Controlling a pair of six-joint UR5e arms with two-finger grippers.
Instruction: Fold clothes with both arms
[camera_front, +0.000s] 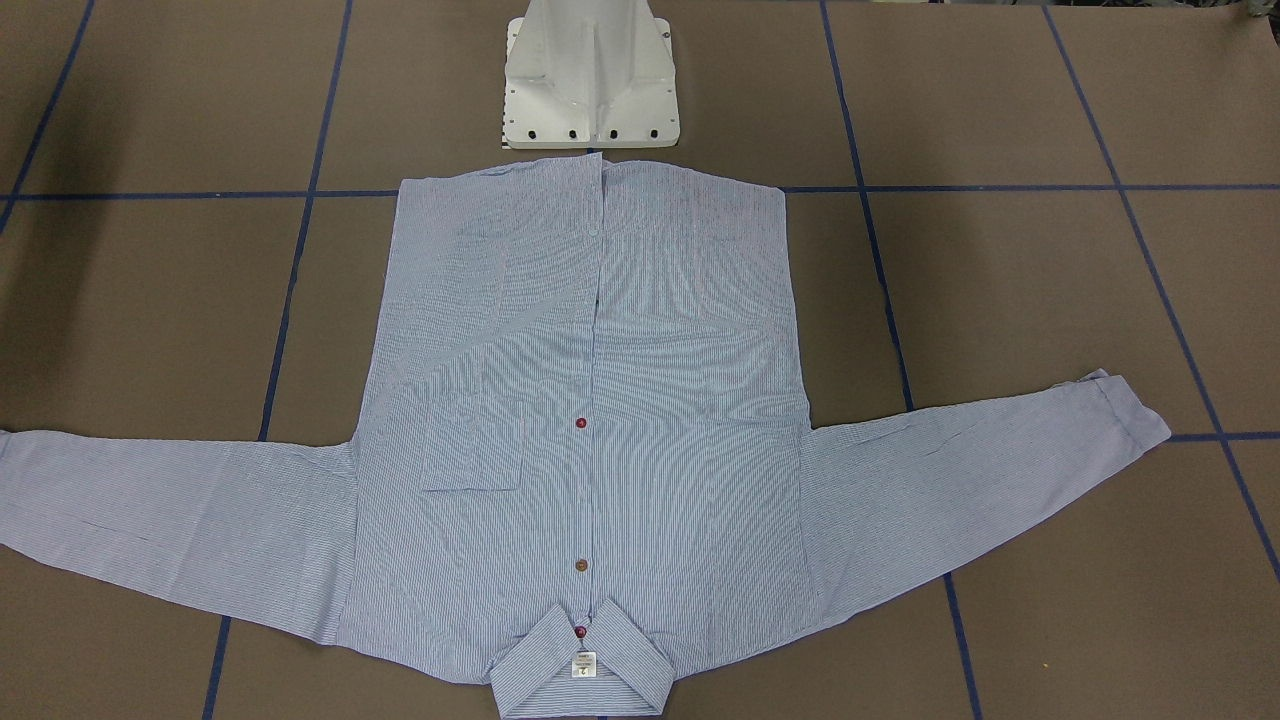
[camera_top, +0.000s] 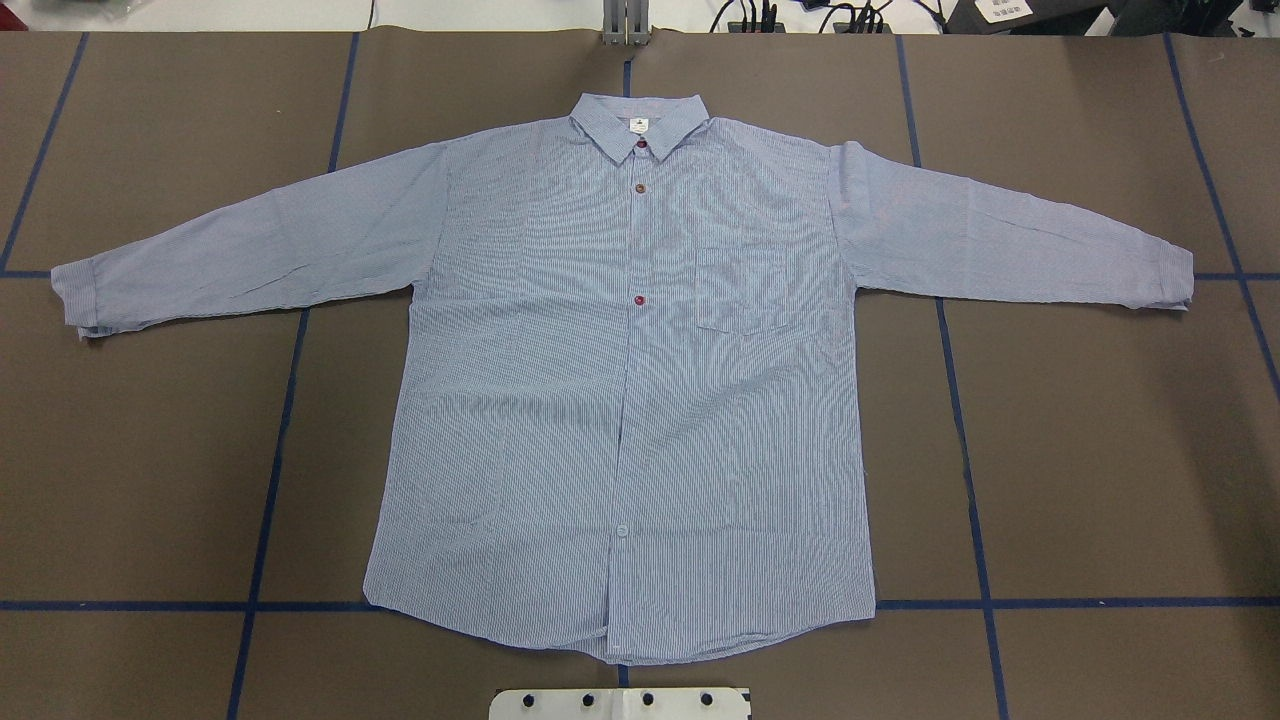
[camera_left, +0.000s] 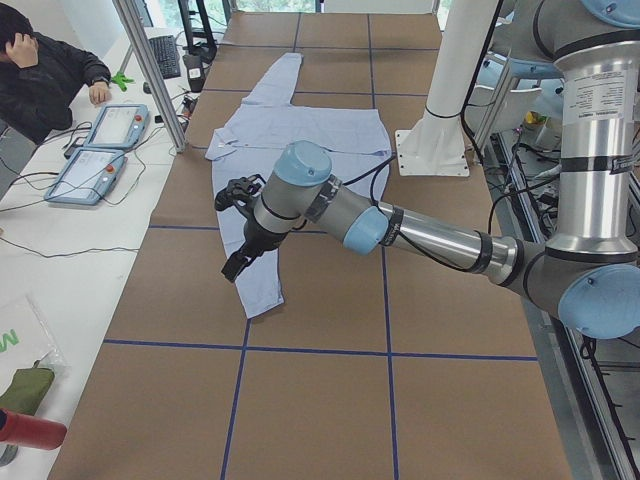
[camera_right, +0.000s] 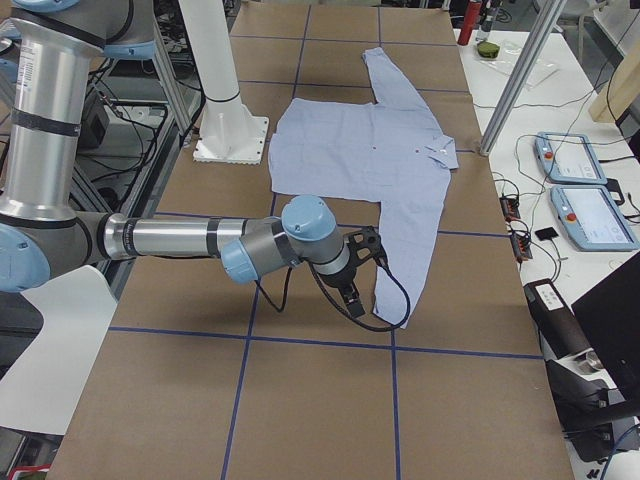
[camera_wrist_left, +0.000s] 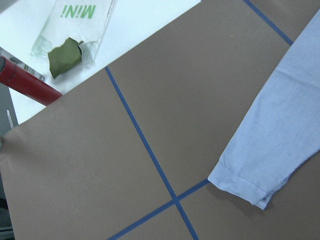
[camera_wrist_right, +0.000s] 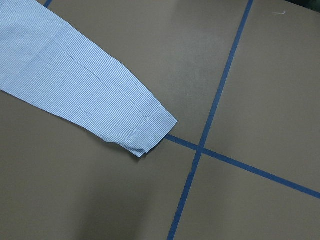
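You cannot tell if either arm's jaws are parted (only side views catch them). Left arm (camera_left: 440, 240) and right arm (camera_right: 170, 238) hang near the sleeve ends of the shirt (camera_top: 620, 400), flat on the worktop (camera_top: 1100, 450); uneven pinches could skew your fold

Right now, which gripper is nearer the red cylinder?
Left. The left gripper hangs by the sleeve cuff nearest the red cylinder; the right gripper is far off, by the other cuff.
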